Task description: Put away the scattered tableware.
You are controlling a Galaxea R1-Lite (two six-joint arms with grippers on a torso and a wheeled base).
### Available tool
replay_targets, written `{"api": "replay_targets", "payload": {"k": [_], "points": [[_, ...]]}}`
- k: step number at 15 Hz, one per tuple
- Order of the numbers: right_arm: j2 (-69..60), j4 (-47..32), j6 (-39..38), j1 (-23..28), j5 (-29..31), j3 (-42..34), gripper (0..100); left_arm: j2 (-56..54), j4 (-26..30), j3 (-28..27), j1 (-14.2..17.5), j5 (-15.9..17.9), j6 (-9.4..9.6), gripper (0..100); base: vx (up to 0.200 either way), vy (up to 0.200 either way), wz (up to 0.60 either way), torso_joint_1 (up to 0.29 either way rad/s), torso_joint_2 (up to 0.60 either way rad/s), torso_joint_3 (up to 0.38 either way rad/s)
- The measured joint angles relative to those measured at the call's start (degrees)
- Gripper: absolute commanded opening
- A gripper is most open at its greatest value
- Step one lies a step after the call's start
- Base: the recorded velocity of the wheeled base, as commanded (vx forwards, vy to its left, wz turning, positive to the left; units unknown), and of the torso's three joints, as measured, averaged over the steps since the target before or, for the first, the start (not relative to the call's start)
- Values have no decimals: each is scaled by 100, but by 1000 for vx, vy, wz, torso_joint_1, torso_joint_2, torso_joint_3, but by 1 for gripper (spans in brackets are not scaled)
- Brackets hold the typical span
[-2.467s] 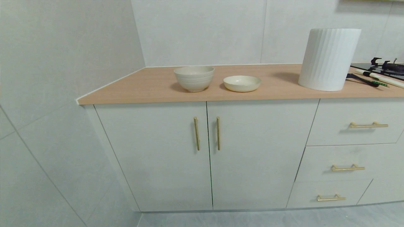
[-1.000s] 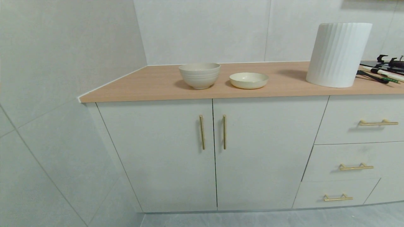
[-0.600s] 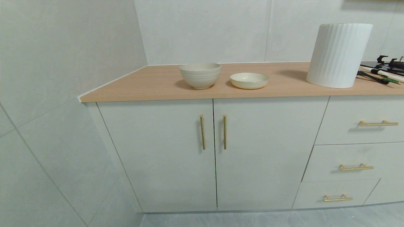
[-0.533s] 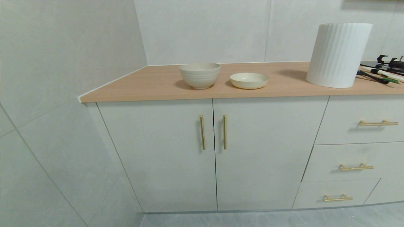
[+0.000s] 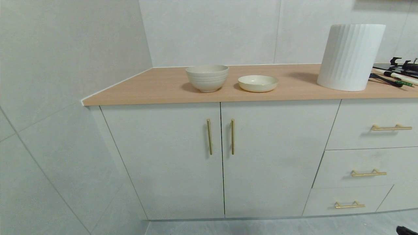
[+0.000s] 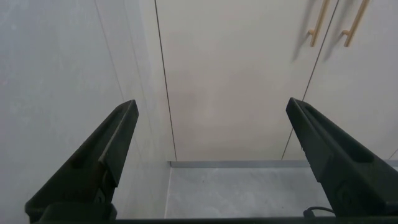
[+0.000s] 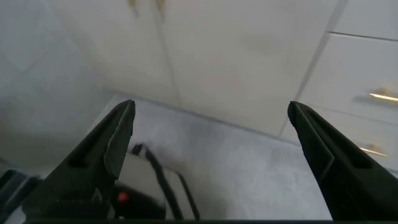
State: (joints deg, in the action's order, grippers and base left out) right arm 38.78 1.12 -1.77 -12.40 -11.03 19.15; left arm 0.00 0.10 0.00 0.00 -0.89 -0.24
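My left gripper hangs low before a flat, pale cabinet door. Its two dark, wedge-shaped fingers are spread wide, with nothing between them. Higher up, on the matte wood-grain countertop, stands a deep round bowl, beige, with ridged bands around its wall. Just beside it to the right, not touching, sits a shallow cream dish with a smooth surface and a low rim. Below both, two slim brass bar handles run upright on the closed doors. Farther right stands a tall white cylinder with vertical ribs, then thin utensils lying flat. My right gripper hangs low near the drawer fronts, its fingers likewise spread wide and empty.
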Motion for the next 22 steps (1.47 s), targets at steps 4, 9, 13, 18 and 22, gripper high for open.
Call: {"api": "replay_targets", "payload": {"k": [4, 9, 13, 18, 22], "points": [[2147, 497, -41, -485, -133, 1538, 100, 0, 0, 0, 0, 2, 0, 100, 0, 0, 0, 0, 0, 0], [3875, 747, -441, -1271, -987, 2750, 100, 0, 0, 0, 0, 2, 0, 100, 0, 0, 0, 0, 0, 0], [5014, 851, -753, -1641, -1346, 3679, 100, 0, 0, 0, 0, 2, 0, 100, 0, 0, 0, 0, 0, 0], [6455, 1649, -1217, -2007, -1449, 4702, 100, 0, 0, 0, 0, 2, 0, 100, 0, 0, 0, 0, 0, 0], [7351, 2422, -1257, -2070, -1462, 4846, 100, 0, 0, 0, 0, 2, 0, 100, 0, 0, 0, 0, 0, 0]]}}
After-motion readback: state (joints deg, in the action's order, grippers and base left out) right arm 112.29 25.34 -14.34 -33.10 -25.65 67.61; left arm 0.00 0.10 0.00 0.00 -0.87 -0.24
